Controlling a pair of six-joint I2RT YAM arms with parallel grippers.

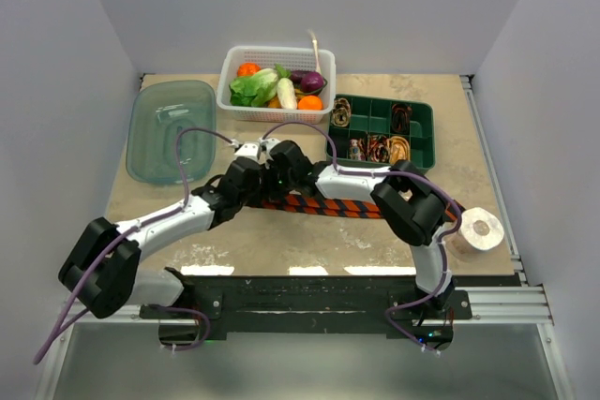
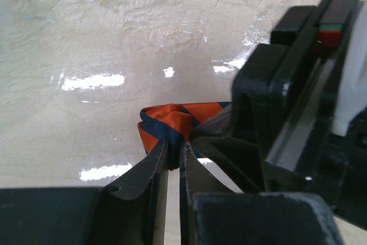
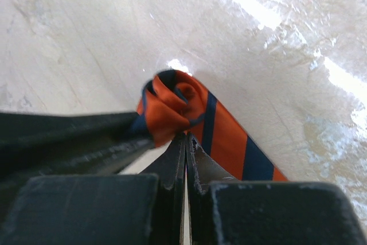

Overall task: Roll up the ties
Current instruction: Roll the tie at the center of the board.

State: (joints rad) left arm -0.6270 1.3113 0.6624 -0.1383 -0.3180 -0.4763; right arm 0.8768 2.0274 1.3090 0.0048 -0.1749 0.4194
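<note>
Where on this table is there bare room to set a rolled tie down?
Bare strip between the striped tie and the near edge, left of the tape roll. Crowded along the back: container, basket, green tray.

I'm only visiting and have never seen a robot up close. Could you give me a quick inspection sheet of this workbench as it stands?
Surface: beige mottled table with shiny glare patches.
Job's things: striped tie, one end rolled up, the rest lying flat across the table; coiled ties in a green tray.
Clutter: white basket of vegetables; blue-green tub; white tape roll.
Grippers: left gripper is shut on the tie's rolled end; right gripper is shut empty, its tips against the roll.
Cables: purple cables run along both arms.
Surroundings: plain pale walls on three sides; nothing else seen.
</note>
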